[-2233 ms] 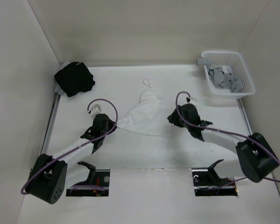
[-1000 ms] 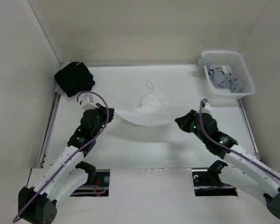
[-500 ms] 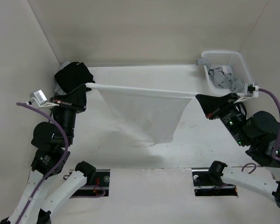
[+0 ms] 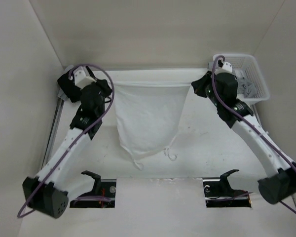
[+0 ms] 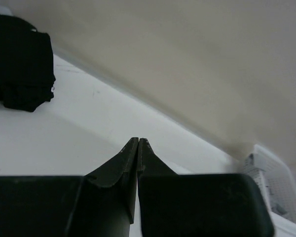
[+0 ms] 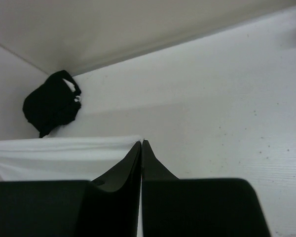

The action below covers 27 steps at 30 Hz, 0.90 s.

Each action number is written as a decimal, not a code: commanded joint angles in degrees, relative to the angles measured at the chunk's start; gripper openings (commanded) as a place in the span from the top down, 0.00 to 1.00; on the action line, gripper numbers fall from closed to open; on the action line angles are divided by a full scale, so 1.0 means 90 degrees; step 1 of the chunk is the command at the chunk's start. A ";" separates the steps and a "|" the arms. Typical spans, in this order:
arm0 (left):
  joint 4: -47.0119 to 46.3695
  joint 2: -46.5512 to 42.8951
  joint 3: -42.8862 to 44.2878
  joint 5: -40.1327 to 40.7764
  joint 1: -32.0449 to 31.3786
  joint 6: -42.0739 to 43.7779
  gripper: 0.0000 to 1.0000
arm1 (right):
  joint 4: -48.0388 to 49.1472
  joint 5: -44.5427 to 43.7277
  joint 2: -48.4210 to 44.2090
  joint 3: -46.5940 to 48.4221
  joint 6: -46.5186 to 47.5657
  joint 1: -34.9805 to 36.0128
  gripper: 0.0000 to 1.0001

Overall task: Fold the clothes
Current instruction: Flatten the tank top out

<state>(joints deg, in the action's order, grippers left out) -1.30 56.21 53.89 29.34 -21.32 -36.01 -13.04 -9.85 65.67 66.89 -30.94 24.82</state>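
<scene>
The clothes [image 4: 148, 118] are left of the basket [image 4: 259, 79], and their top edge is pulled straight between both grippers. The left gripper [image 4: 111, 89] is closed on the corner far from the basket. The right gripper [image 4: 194, 88] is closed on the corner just beside the basket. The cloth becomes narrower toward its free end, where a small loop [image 4: 171, 156] shows. A black bundle [image 6: 52, 103] lies farthest from the basket, partly behind the left arm.

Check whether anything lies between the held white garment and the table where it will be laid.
Nothing visible does. The left gripper and right gripper stretch the garment over the table; black bundle and basket sit aside.
</scene>
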 commanded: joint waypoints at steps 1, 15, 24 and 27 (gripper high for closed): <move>-0.0764 0.1057 0.1050 -0.0427 0.0420 -0.0052 1.00 | 0.0824 0.1112 0.0679 0.1128 -0.0351 -0.0555 0.98; -0.0480 0.1314 0.1456 -0.1161 0.0734 -0.0373 1.00 | 0.0598 0.1475 0.0908 0.1536 -0.0341 -0.0849 0.97; -0.0433 -0.0373 -0.2185 -0.0985 0.0479 -0.0940 0.99 | 0.2189 0.1368 -0.0362 -0.2838 -0.1220 -0.0137 0.98; 0.0065 -0.1125 -0.3240 -0.0985 0.0538 -0.1126 0.99 | 0.2590 0.1231 -0.0626 -0.4060 -0.1561 0.0263 0.98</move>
<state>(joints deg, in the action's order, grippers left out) -2.42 52.29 29.36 19.29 -16.91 -43.81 1.48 2.70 63.92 35.77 -40.84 24.64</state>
